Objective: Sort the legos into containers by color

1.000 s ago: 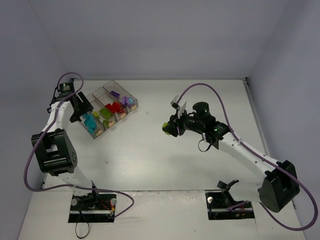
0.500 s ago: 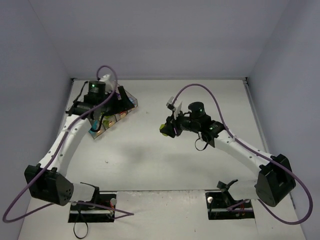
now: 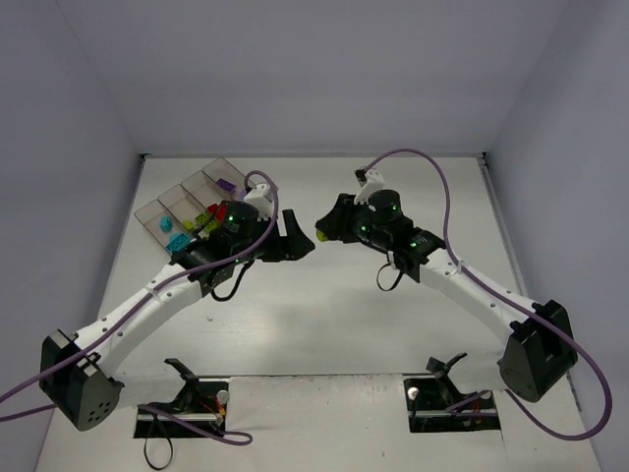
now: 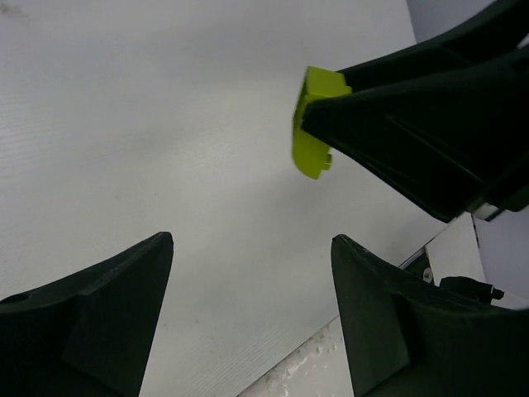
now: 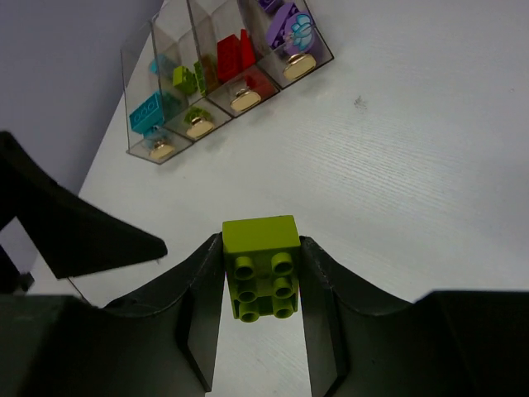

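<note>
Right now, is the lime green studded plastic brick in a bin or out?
Out: the right gripper is shut on the lime green brick over the table, apart from the clear smoky plastic bins.

Looks down past left gripper [image 4: 252, 244], its dark fingers [image 4: 99, 314] spread wide with only white table [image 4: 165, 124] between them, toward lime green brick [image 4: 314, 124] pinched at the tip of right gripper [image 4: 328, 103] reaching in from upper right.
</note>
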Controlling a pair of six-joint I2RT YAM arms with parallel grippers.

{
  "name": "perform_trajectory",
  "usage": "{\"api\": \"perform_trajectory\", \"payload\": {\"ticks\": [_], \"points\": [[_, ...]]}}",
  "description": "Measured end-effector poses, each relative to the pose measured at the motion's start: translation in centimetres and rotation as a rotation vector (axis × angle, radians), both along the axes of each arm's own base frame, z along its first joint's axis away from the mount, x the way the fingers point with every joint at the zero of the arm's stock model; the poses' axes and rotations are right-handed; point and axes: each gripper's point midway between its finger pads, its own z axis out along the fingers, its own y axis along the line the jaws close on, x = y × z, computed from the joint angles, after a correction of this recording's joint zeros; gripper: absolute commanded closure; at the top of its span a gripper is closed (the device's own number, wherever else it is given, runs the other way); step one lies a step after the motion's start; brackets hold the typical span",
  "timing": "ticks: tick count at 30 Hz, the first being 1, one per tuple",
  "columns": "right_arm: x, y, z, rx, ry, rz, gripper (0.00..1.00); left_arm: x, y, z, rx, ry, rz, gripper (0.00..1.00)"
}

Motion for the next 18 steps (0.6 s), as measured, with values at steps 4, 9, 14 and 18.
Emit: {"api": "perform_trajectory", "payload": {"ticks": [4, 9, 14, 18], "points": [[0.4, 0.3, 0.0, 0.069, 0.082, -0.094, 1.00, 0.2, -1.6, 1.3, -0.030, -0.067, -0.019, 0.29], [0.3, 0.8, 0.2, 0.140, 0.149, -0.148, 1.00, 1.8, -2.2, 1.5, -0.041, -0.109, 0.007, 0.29], [0.5, 0.8, 0.4, 0.187, 0.191, -0.190, 1.00, 3.0, -2.9, 0.6, -0.006, -0.124, 0.013, 0.30], [0.6, 0.9, 0.6, 0.216, 0.209, -0.209, 1.00, 3.5, -3.4, -0.2, 0.028, -0.131, -0.001, 0.31]]}}
